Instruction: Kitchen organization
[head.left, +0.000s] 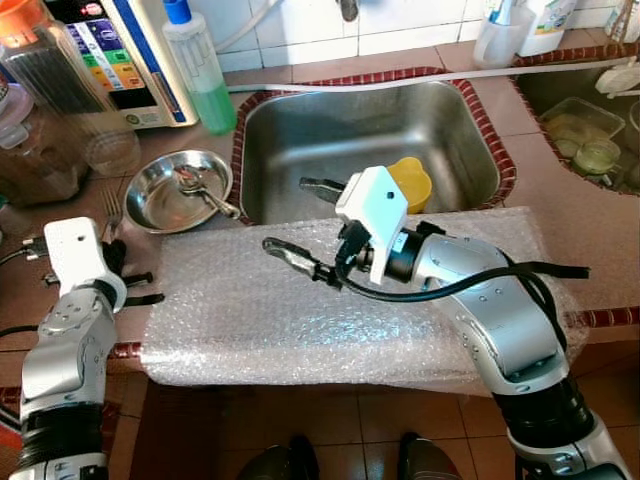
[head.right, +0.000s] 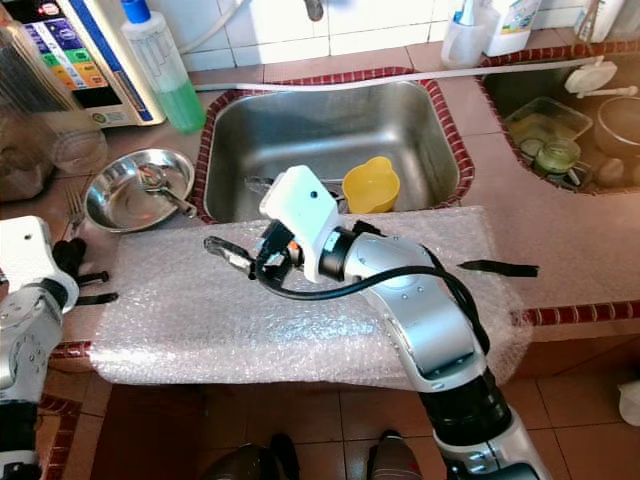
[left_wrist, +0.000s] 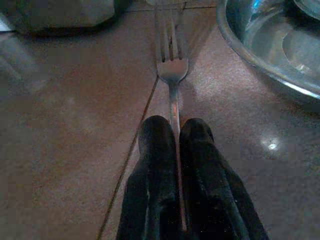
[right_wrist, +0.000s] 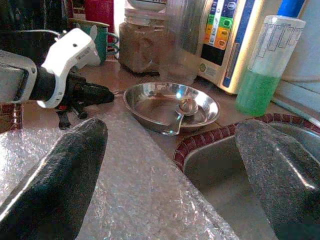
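Fork (left_wrist: 172, 75) is seen lying flat on the brown counter tile, tines pointing away from the robot, its handle clamped between the 2 closed fingers (left_wrist: 155, 165) of the left gripper (head.left: 112, 258). It lies at about 9 o'clock from the steel bowl (head.left: 150, 205), just beside its rim. Inside that bowl 1 spoon (head.left: 205, 192) is held, its handle reaching toward the rim at 4 o'clock. The right gripper (head.left: 305, 222) is held over the near edge of the sink (head.left: 290, 130), above a sheet of bubble wrap (head.left: 250, 310) spread across the counter front; its fingers are spread well apart, with nothing between them. In the sink, a yellow cup (head.left: 412, 183) sits near the front wall. At 12 o'clock from the bowl, a bottle (head.left: 200, 70) with green liquid in its lower part is stood beside a white appliance (head.left: 130, 60).
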